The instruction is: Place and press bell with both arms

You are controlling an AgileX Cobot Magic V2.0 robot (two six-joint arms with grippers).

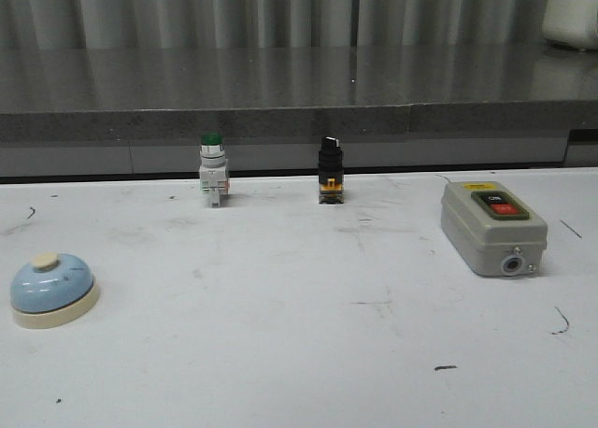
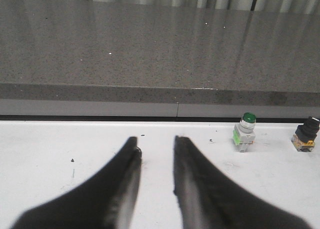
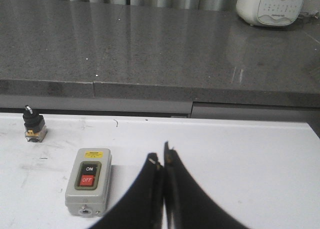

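On the white desk (image 1: pixel 299 353) the bell (image 1: pixel 53 290) sits at the far left, near the front edge, upright on its cream base, with nothing touching it. Neither arm appears in the front view. Further back stands a green-capped push button (image 1: pixel 212 171), then a black-knobbed selector switch (image 1: pixel 329 170), and at the right a grey switch box (image 1: pixel 492 227) with ON and OFF buttons.

The left pincer (image 2: pixel 156 145) hangs high over bare desk, aimed toward the grey counter (image 2: pixel 160 44), its two dark fingers apart with a clear gap and nothing between them. The green-capped button is ahead of it and off to one side.

The right pincer (image 3: pixel 162 159) is likewise high and pointed toward the counter, its fingers together, tips nearly touching, holding nothing. The switch box lies just beside it.
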